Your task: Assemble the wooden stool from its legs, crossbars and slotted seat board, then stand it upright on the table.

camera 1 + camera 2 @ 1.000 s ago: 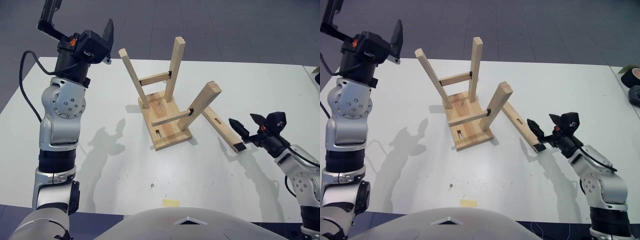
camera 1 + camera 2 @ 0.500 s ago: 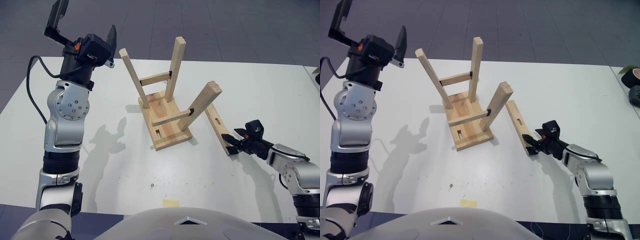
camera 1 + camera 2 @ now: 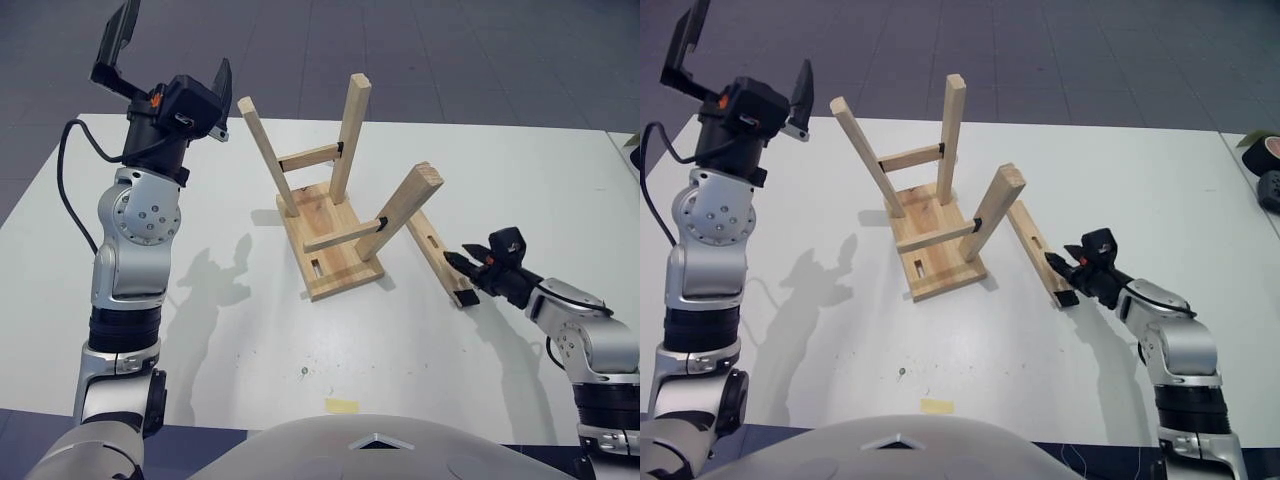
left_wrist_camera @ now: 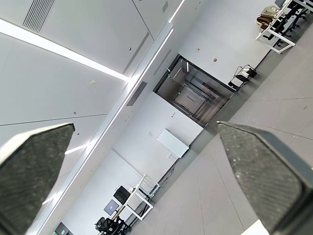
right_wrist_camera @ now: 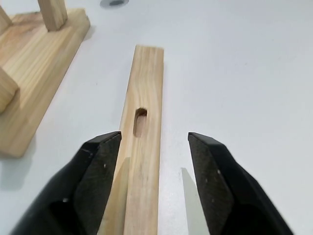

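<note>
The half-built stool stands upside down mid-table: slotted seat board (image 3: pixel 338 268) flat, three legs (image 3: pixel 350 135) pointing up, one crossbar (image 3: pixel 310 157) joining two of them, another fixed only to the third. A loose leg (image 3: pixel 437 252) lies on the table to its right. My right gripper (image 3: pixel 466 276) is open at that leg's near end. In the right wrist view the loose leg (image 5: pixel 143 142) runs between the fingers (image 5: pixel 98 186), nearer to one of them, and I see no grip on it. My left gripper (image 3: pixel 170 55) is open, raised high left of the stool and pointing upward, holding nothing.
A scrap of yellow tape (image 3: pixel 341 405) lies near the table's front edge. Dark objects (image 3: pixel 1265 165) sit on another surface past the right edge. The white table (image 3: pixel 240 330) has open room left of and in front of the stool.
My right gripper dropped from beside the loose leg's near end to straddle it, and that end swung slightly toward the stool. The raised left gripper tilted a little.
</note>
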